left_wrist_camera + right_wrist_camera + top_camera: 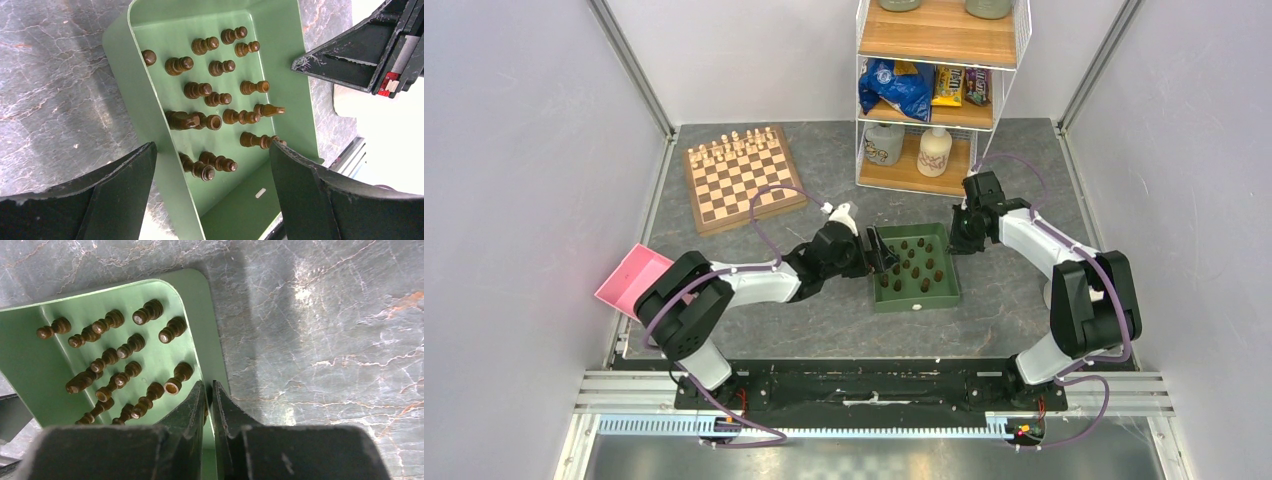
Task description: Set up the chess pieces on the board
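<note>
One grey marbled table [824,320] | left gripper [211,149] wide, empty | right gripper [209,387] pinching tray [212,330] rim

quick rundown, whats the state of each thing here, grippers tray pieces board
left gripper, open, astride a wall of the green tray
right gripper, shut on the green tray's rim
green tray, flat, holding the dark chess pieces
dark chess pieces, in the tray, none on the board
board, pale pieces lined up on its far rows, near rows bare
</note>
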Motion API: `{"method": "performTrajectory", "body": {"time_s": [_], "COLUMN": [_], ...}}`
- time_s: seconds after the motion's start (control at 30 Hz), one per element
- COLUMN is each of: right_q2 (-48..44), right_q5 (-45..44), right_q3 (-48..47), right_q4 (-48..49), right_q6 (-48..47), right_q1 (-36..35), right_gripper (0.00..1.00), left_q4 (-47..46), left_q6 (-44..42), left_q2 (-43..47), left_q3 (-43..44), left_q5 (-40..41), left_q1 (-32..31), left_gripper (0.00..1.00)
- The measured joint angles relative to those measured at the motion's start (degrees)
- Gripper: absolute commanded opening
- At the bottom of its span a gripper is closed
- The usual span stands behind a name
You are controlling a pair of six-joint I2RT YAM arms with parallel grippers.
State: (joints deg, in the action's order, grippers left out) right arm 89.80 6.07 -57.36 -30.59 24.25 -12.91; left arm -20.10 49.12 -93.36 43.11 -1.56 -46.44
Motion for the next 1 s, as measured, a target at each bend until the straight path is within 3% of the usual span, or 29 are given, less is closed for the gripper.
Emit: {"method": "performTrajectory", "body": {"time_s": [0.63, 1.0], "right_q2": [1.55, 2.27], "right_q5": [-8.31, -8.11], "right_q3": [-2.32, -4.46], "right_q4": [-0.42, -1.22], "right_q6": [-3.52, -3.96], "right_q1": [0.33, 1.03], "right_gripper": [0.13, 0.38], "left_q4": [-1.36, -1.11], "left_q6": [0.17, 0.5], "left_q2": [-6.23, -6.71], "left_q3": [6.27, 6.75], "left_q5": [-0.57, -0.24], "left_q1": [0.0, -0.26], "left_gripper": [0.89, 0.9]}}
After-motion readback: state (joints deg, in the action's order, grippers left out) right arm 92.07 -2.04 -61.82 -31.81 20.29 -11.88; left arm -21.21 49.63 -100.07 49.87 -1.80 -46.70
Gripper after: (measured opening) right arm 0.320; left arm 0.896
